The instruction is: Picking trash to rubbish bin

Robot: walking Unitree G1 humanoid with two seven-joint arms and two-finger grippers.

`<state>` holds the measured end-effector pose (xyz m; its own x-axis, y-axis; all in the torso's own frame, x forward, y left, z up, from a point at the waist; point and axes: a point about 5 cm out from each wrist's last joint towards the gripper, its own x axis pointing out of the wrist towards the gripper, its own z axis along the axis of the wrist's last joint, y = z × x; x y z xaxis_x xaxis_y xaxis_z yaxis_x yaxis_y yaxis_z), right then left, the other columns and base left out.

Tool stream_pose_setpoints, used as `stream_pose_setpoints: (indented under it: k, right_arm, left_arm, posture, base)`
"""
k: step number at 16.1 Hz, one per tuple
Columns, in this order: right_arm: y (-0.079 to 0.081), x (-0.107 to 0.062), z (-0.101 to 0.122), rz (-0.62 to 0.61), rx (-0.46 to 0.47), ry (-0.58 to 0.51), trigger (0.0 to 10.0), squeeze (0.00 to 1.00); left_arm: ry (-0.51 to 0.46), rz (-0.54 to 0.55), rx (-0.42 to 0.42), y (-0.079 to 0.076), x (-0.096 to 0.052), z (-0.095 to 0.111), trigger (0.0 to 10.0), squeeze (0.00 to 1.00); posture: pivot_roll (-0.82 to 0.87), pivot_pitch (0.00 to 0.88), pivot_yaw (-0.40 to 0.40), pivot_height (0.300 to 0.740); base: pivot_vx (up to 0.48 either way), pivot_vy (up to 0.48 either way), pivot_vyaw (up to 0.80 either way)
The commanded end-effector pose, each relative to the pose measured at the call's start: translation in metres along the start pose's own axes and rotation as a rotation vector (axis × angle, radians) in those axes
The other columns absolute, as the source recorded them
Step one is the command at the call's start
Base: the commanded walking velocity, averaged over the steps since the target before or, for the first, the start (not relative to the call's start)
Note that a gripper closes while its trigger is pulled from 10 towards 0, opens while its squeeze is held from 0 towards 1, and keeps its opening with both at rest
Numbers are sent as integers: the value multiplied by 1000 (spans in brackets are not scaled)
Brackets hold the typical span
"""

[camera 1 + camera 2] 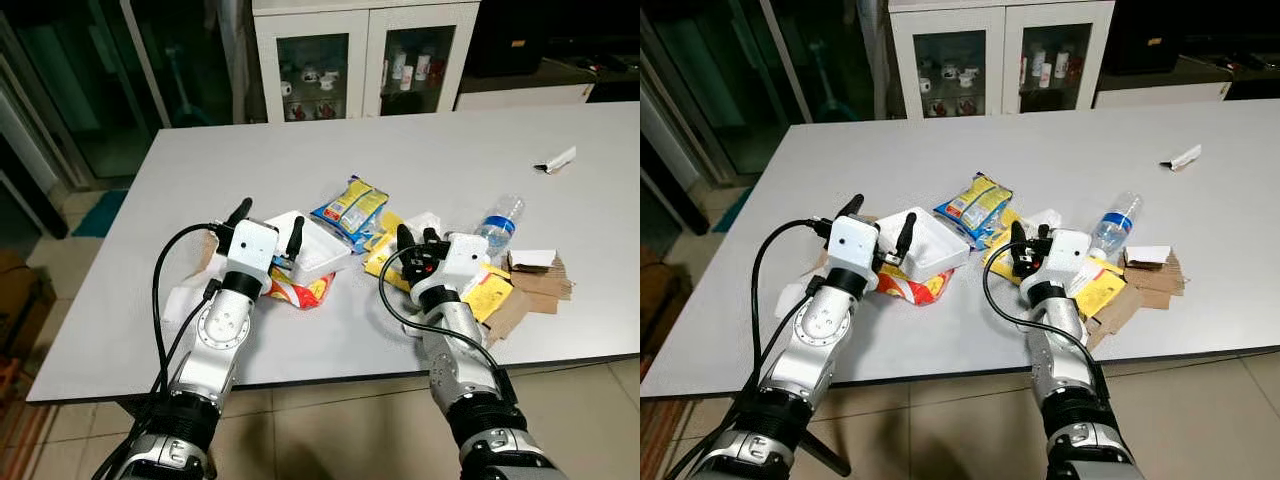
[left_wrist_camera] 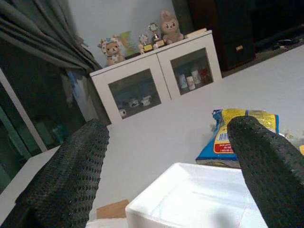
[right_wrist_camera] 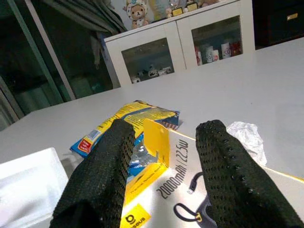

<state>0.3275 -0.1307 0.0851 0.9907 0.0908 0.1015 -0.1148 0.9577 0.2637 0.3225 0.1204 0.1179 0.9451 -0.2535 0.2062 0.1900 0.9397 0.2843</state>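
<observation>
Trash lies in a heap on the grey table (image 1: 200, 160). My left gripper (image 1: 270, 214) is open, its fingers either side of the near corner of a white foam tray (image 2: 190, 199). A red-yellow wrapper (image 1: 298, 292) sticks out beneath the tray. My right gripper (image 3: 168, 128) is open just above a yellow printed package (image 3: 166, 190), holding nothing. Behind them lie a blue-yellow snack bag (image 1: 350, 208) and crumpled white paper (image 3: 244, 137). A clear plastic bottle (image 1: 500, 222) and brown cardboard pieces (image 1: 535, 282) sit to the right.
A small white wrapper (image 1: 556, 160) lies alone at the far right of the table. A white glass-door cabinet (image 1: 365, 60) stands behind the table, with dark glass doors to the left. The table's front edge runs just below both wrists.
</observation>
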Motion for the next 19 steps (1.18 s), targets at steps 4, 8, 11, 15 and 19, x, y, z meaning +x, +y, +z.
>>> stream_pose_setpoints:
  k: [4, 8, 11, 15, 19]
  right_arm:
    - [-5, 1, -1, -42, -8, 20, 10000, 0]
    - [-3, 1, -2, -34, -9, 17, 10000, 0]
    - [0, 1, -2, -27, -8, 18, 10000, 0]
    - [-1, 1, -2, -28, -16, 21, 10000, 0]
    - [5, 0, -6, -15, -10, 29, 10000, 0]
  left_arm:
    - [13, -19, -43, -9, 0, -1, 10000, 0]
    - [18, -14, -70, -14, -3, -3, 10000, 0]
    - [22, -17, -69, -15, -4, -4, 10000, 0]
    - [26, -20, -68, -15, 0, -5, 10000, 0]
    - [17, -29, -80, -18, 0, -4, 10000, 0]
  posture:
    - [82, 0, 55, 740]
    - [81, 0, 38, 740]
    - [74, 0, 36, 740]
    - [56, 0, 29, 740]
    - [71, 0, 39, 740]
  base:
    - [0, 0, 0]
    - [0, 0, 0]
    - [0, 0, 0]
    - [0, 0, 0]
    - [0, 0, 0]
